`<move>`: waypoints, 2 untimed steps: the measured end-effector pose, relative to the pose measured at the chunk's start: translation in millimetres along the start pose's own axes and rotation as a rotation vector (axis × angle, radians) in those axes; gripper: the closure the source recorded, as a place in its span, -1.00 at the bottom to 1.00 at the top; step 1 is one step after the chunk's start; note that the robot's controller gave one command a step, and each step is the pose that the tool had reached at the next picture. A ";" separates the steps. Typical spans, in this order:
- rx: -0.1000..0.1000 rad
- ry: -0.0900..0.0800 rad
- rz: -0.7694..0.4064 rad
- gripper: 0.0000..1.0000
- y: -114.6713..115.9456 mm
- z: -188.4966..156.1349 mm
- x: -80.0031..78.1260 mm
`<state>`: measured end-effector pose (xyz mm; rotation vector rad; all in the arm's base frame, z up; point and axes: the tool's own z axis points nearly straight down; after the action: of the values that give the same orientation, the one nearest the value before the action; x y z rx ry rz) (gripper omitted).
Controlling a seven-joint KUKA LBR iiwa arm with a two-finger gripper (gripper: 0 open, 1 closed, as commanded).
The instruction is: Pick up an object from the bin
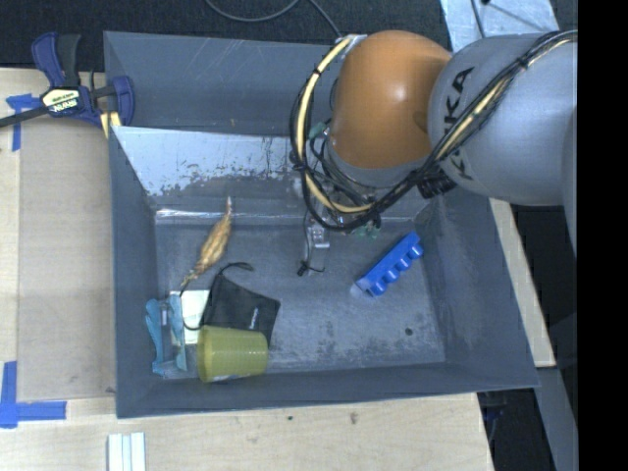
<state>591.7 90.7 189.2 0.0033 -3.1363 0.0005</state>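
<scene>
Jaws of the gripper (314,259) look pressed together, with nothing pinched between them, and they point down at a bare part of the floor of the bin (132,263), near its middle. Starting from the left side, a small heap lies in the near left corner. A light blue thing (157,340) lies against the left wall; its kind I cannot tell. Just beside it is a small white piece (193,308). A yellow-green cup (234,353) lies on its side in front of them, with its mouth to the left, and it touches the blue thing. Behind the cup is a flat black pouch (243,308), tilted, with a thin black cord curling up from its top corner. Further back, apart from the heap, a thin tan thing like a dried leaf (217,239) lies in a slanting line. To the right of it comes the gripper, which touches none of these things. On its right side, near but apart from it, a blue block with a row of teeth (390,266) lies slanting on the floor, and this is the thing closest to the gripper. Above the gripper is the orange cover (388,96) of the wrist with yellow and black cables (316,86) around it, and the grey arm (520,116) goes out to the right.
</scene>
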 end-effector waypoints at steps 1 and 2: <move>-0.001 -0.008 0.001 -1.00 -0.3 -5.1 -1.5; -0.002 -0.011 0.038 -1.00 -10.8 19.8 23.0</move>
<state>568.6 79.8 169.6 -0.0559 -3.1472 -0.0023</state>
